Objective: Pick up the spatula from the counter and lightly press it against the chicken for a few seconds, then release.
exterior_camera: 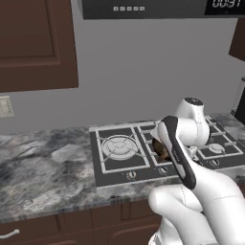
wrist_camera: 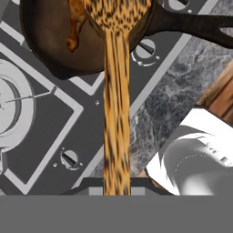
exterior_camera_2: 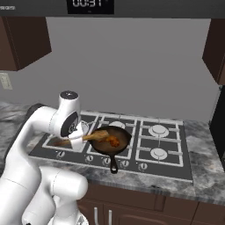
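Note:
My gripper (wrist_camera: 116,186) is shut on the handle of a wooden spatula (wrist_camera: 116,113), and one dark fingertip (wrist_camera: 93,185) shows on each side of the handle. The spatula blade (exterior_camera_2: 102,135) reaches over a dark frying pan (exterior_camera_2: 123,132) on the middle section of the stove. A browned piece of chicken (exterior_camera_2: 113,141) lies in the pan, right at the blade's tip. In the hand view the chicken (wrist_camera: 74,28) sits at the blade's left edge; whether they touch I cannot tell. In the left base view my arm covers most of the pan (exterior_camera: 161,151).
The pan's handle (exterior_camera_2: 114,165) sticks out over the stove's front edge, above the knobs (exterior_camera_2: 143,166). The stove (exterior_camera: 119,162) is set in a grey marble counter (exterior_camera: 43,167). Dark cabinets hang above, and a microwave (exterior_camera_2: 90,5) is over the stove.

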Controlling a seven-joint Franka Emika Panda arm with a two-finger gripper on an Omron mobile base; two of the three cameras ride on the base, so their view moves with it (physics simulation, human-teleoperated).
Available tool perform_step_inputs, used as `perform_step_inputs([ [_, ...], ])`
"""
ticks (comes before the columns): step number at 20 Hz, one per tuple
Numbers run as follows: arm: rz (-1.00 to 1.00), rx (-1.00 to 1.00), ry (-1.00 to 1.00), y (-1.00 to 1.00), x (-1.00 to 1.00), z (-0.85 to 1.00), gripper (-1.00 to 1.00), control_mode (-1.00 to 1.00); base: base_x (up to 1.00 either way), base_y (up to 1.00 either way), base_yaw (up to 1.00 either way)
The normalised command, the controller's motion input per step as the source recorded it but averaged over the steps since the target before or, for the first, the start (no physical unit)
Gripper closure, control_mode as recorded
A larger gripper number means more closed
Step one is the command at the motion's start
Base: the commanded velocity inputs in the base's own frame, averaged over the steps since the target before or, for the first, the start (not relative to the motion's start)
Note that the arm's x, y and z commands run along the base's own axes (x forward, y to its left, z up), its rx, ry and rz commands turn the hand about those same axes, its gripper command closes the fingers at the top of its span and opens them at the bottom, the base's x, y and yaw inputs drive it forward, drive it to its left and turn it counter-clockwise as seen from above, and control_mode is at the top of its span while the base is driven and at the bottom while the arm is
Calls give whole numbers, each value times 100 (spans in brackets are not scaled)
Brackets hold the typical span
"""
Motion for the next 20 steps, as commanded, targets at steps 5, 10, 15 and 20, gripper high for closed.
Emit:
perform_step_inputs([
  [5, 0, 1, 6, -11, 19, -13, 100, -100, 0, 0, 0],
  [10, 0, 1, 8, -11, 23, -14, 100, -100, 0, 0, 0],
  [15, 0, 0, 6, -10, 26, -1, 100, -100, 0, 0, 0],
  [20, 0, 0, 4, -5, 21, 0, 100, -100, 0, 0, 0],
])
